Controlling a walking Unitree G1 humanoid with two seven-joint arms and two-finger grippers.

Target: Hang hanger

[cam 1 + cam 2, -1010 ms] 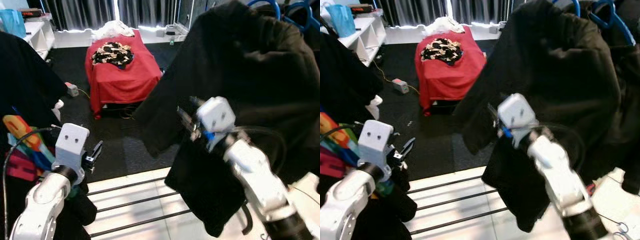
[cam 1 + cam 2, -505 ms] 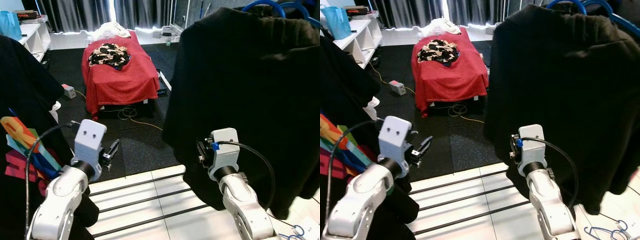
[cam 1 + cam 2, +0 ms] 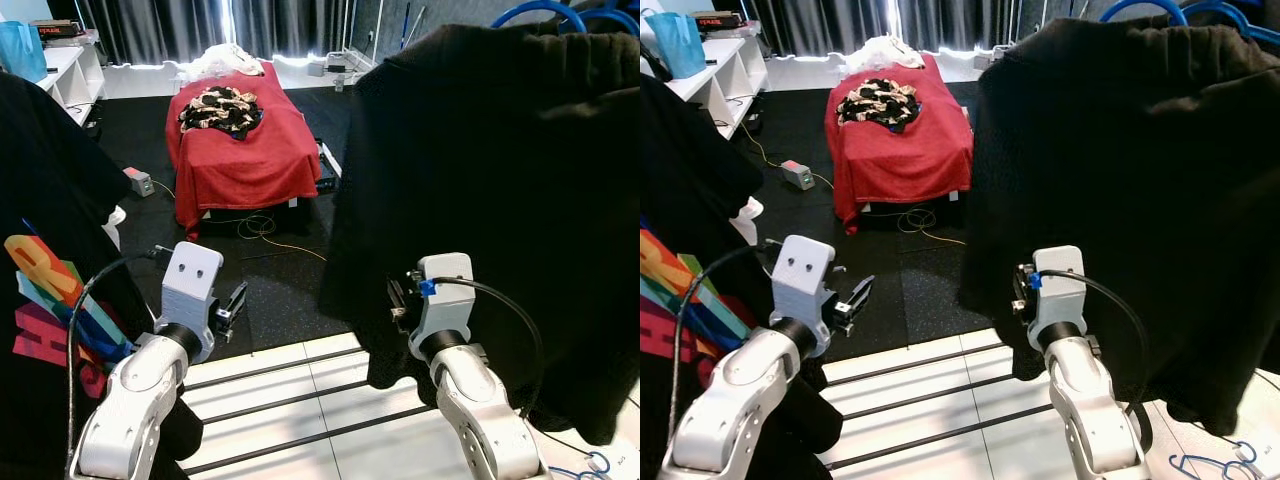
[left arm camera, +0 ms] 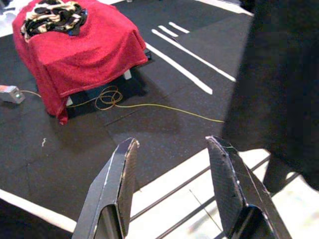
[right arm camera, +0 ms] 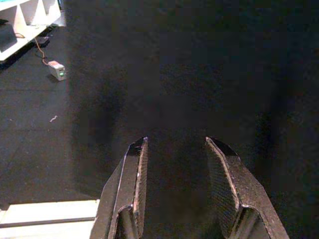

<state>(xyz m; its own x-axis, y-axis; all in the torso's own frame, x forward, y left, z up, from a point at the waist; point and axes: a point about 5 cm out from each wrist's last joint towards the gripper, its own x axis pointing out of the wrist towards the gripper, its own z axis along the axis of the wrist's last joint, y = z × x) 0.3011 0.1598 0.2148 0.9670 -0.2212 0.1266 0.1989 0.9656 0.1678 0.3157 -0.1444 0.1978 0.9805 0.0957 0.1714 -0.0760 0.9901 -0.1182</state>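
Note:
A black garment hangs on a blue hanger at the upper right, with a second blue hanger behind it. My right gripper is low in front of the garment's lower left part. Its fingers stand open with nothing between them, and black cloth lies just beyond them. My left gripper is held out over the dark floor, open and empty; the left wrist view shows its fingers apart above the floor.
A table under a red cloth carries a patterned garment straight ahead. A black shirt with a colourful print hangs at my left. A yellow cable and power strip lie on the floor. White shelves stand far left.
My right arm has come down from its raised reach at the garment, which now hangs straight. The left arm has shifted slightly right. The camera has barely moved.

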